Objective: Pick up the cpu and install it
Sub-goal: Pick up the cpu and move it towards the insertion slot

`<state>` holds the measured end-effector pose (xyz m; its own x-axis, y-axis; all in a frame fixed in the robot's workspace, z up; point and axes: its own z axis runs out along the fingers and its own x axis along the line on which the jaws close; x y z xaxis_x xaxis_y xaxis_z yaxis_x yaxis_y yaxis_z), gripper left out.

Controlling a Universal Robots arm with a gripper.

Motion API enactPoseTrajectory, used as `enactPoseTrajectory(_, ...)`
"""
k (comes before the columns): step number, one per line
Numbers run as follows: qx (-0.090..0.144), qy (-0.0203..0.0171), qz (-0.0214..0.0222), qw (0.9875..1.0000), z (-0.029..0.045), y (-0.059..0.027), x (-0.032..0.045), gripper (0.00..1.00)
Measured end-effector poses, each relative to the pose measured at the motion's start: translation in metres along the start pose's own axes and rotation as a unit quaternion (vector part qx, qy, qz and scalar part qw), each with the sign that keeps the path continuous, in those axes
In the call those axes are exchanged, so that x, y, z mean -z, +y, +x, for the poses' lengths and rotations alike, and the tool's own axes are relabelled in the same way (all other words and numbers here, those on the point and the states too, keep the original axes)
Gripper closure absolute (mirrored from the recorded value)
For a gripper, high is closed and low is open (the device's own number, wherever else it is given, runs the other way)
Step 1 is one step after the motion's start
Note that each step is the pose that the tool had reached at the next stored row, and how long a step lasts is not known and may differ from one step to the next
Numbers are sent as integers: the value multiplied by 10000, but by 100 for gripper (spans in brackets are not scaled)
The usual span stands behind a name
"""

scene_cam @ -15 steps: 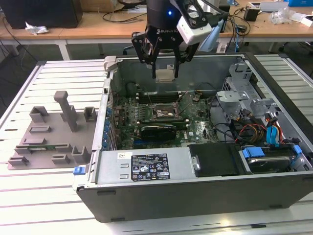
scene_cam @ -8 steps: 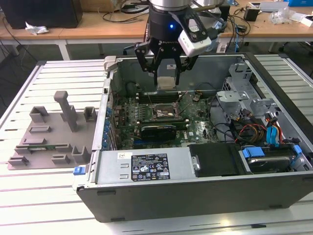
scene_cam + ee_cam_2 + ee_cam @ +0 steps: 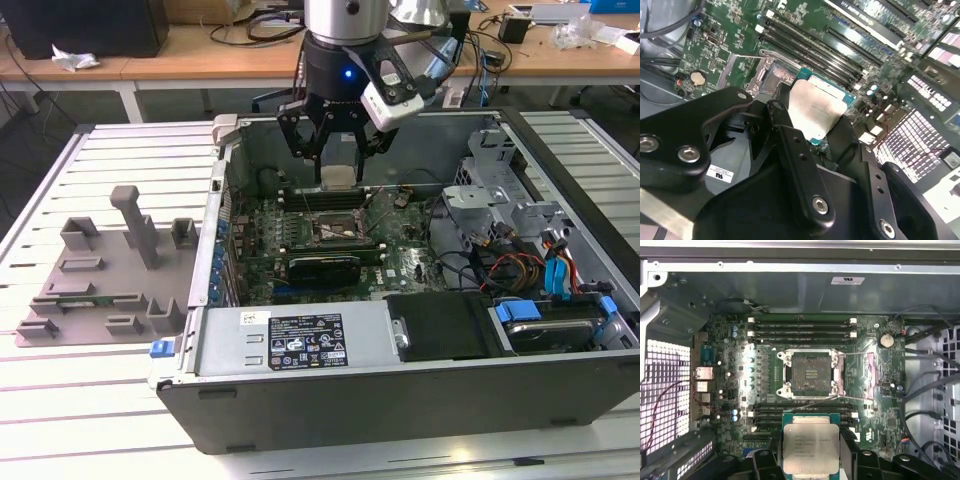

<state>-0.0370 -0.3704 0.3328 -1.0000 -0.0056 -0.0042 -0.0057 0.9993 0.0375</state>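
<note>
The claw [image 3: 338, 168] is clenched on the cpu [image 3: 810, 450], which sits flat between the two black fingers [image 3: 790, 135], one against each opposite edge, its silvery metal top turned up toward the wrist cameras. In the exterior view the claw hangs inside the open computer case [image 3: 300, 400] and holds the chip in the air over the motherboard [image 3: 875, 390], near the silvery metal-framed socket [image 3: 810, 374] but apart from it. The case stands on the slatted worktop [image 3: 100, 420], with grey fixture blocks [image 3: 110, 270] at the exterior view's left.
</note>
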Motion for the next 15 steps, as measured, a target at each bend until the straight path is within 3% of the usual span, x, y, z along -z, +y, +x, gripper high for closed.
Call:
enactPoseTrajectory(6,139,5,0,9999,-2,149,-171,45)
enactPoseTrajectory(12,247,9,0,9997,-7,220,-299,45)
enactPoseTrajectory(15,255,10,0,9997,-44,231,-405,45)
